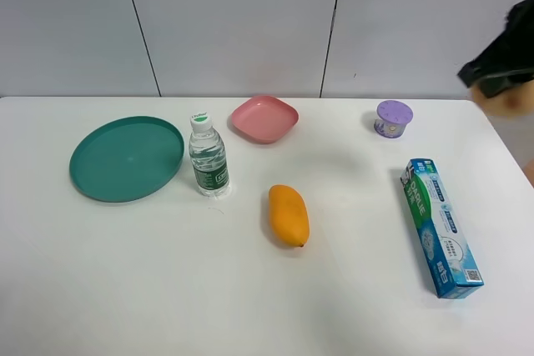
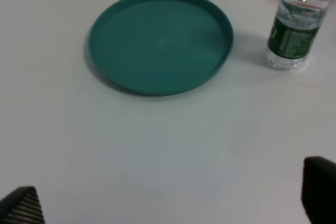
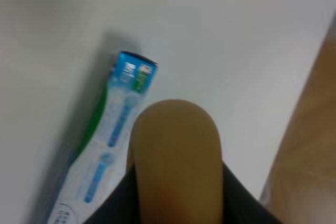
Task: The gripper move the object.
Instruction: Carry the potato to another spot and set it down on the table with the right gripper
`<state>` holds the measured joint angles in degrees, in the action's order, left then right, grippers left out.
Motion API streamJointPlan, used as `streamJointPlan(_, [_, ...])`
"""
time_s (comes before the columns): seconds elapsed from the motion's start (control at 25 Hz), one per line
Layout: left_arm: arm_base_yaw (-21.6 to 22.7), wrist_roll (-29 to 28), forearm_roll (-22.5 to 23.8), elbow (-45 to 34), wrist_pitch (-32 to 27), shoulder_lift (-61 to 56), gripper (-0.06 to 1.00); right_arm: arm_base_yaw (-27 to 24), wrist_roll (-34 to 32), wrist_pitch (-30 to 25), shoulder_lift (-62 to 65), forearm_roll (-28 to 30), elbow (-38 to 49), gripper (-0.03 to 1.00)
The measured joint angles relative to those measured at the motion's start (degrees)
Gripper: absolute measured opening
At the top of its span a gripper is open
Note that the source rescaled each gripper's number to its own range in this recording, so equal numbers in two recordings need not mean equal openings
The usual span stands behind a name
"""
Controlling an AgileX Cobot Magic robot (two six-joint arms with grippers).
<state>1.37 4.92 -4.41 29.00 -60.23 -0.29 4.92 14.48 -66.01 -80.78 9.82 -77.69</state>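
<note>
My right gripper [image 1: 504, 81] is blurred at the far right of the exterior high view, raised above the table's right edge. It is shut; a rounded tan-brown shape shows in the right wrist view [image 3: 176, 158] at the dark jaws. My left gripper [image 2: 168, 203] is open and empty; only its two dark fingertips [image 2: 22, 207] show, over bare table in front of the green plate [image 2: 160, 40]. The left arm is out of the exterior high view.
On the white table [image 1: 125, 289] stand a green plate [image 1: 127, 157], a water bottle [image 1: 208, 156], a pink dish [image 1: 264, 117], an orange-yellow mango [image 1: 289, 215], a purple lidded cup [image 1: 393, 118] and a blue-green toothpaste box [image 1: 442, 227]. The box lies below the right gripper.
</note>
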Motion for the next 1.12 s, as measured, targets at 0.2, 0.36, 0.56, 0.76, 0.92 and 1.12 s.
streamJointPlan(0.2, [0.0, 0.0, 0.0, 0.0, 0.0, 0.0, 1.0, -14.66, 1.37, 3.12, 1.4, -0.17, 0.0, 0.0])
streamJointPlan(0.36, [0.0, 0.0, 0.0, 0.0, 0.0, 0.0, 1.0, -21.23, 1.97, 11.19, -0.76, -1.22, 0.0, 0.0])
streamJointPlan(0.56, [0.0, 0.0, 0.0, 0.0, 0.0, 0.0, 1.0, -23.07, 2.68, 17.73, -6.51, -3.69, 0.0, 0.0])
streamJointPlan(0.76, [0.0, 0.0, 0.0, 0.0, 0.0, 0.0, 1.0, -23.07, 4.88, 24.88, -14.84, -9.82, 0.0, 0.0])
streamJointPlan(0.92, [0.0, 0.0, 0.0, 0.0, 0.0, 0.0, 1.0, -23.07, 9.02, 34.41, -21.22, -10.98, 0.0, 0.0])
streamJointPlan(1.12, [0.0, 0.0, 0.0, 0.0, 0.0, 0.0, 1.0, -23.07, 10.48, 45.96, -28.5, -11.05, 0.05, 0.0])
